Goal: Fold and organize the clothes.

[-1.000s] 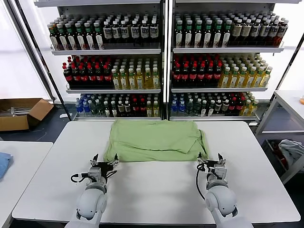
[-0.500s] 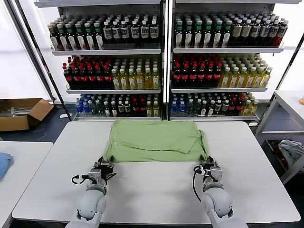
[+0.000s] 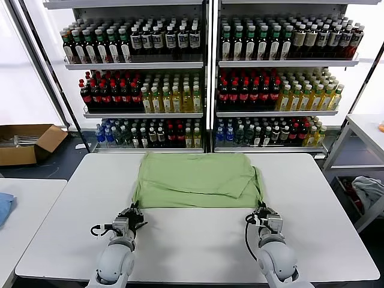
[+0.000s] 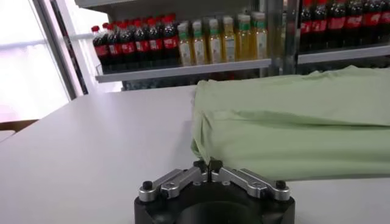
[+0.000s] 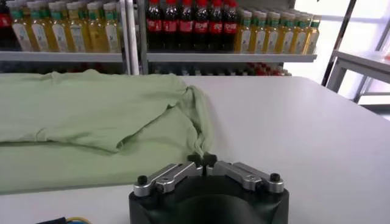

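With both near corners pinched, the fold hangs on an even pull.
Left pincer (image 3: 133, 212) and right pincer (image 3: 261, 213) clamp the green shirt's (image 3: 198, 180) hem on the white surface (image 3: 192, 240) — drag both together, level — back toward the near edge.

Plain light green shirt (image 3: 198, 180), white table (image 3: 192, 246), black hands, seemingly (image 4: 208, 165)

A white rounded-corner counter (image 3: 198, 240) stands before tall white metal shelving (image 3: 207, 63) packed with rows of bottled drinks (image 3: 144, 96), with an open brown cardboard box (image 3: 27, 143) on the dark floor nearby and bright daylight at both sides.
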Controlling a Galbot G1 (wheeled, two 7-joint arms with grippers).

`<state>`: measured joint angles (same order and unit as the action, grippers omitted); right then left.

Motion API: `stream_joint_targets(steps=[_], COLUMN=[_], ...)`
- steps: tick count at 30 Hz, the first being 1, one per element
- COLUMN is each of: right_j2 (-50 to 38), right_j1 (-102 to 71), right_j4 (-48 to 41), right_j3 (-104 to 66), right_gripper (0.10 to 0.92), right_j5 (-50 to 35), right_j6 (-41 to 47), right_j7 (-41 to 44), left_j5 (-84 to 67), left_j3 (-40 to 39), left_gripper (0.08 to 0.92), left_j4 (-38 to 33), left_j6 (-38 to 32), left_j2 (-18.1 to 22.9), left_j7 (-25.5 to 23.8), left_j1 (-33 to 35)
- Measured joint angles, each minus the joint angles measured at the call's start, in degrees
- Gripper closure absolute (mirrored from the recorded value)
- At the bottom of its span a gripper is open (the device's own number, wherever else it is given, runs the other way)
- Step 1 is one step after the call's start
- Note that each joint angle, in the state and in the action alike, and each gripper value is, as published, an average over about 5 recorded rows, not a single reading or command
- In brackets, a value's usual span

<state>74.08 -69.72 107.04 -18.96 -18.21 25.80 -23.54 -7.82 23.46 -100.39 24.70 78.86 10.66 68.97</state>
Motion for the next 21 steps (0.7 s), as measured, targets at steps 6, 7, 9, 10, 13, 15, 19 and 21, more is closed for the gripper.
stream_joint_targets(steps=[6,7,9,10,13,15,19,21], right_j2=[0.0,0.0,-0.1,-0.2,-0.7,-1.1,-1.6,-1.7], right_j1=[-6.7,-8.1,-11.1,-12.7,-17.2,-20.0,-24.2,-26.0], right_j4=[7.7,9.0,11.3,12.3,14.5,15.5,17.3,18.2], right_j3=[0.1,0.1,0.2,0.2,0.2,0.2,0.3,0.5], right_gripper=[0.914,0.914,0.914,0.914,0.914,0.914,0.914,0.899], right_j5=[1.4,1.7,2.1,2.3,2.9,3.2,3.7,4.1], right_j6=[0.6,0.6,0.7,0.7,0.4,0.1,-0.3,-0.4], right_j7=[-1.8,-2.4,-3.6,-4.2,-6.1,-7.2,-9.1,-9.9], left_j5=[0.6,0.7,0.7,0.7,0.9,1.0,1.2,1.3], left_j3=[0.0,0.1,0.3,0.4,0.9,1.1,1.5,1.4], left_gripper=[0.918,0.918,0.918,0.918,0.918,0.918,0.918,0.918], left_j4=[-7.1,-8.5,-11.4,-12.9,-16.8,-18.9,-21.6,-22.4], left_j6=[0.3,0.4,0.7,0.8,1.4,1.5,1.5,1.5], left_j2=[-1.1,-1.3,-1.7,-1.9,-2.6,-3.1,-3.6,-3.6], left_j7=[0.8,1.0,1.4,1.6,2.4,2.9,3.7,4.0], left_j1=[4.6,5.7,8.0,9.2,13.0,15.8,21.2,23.6])
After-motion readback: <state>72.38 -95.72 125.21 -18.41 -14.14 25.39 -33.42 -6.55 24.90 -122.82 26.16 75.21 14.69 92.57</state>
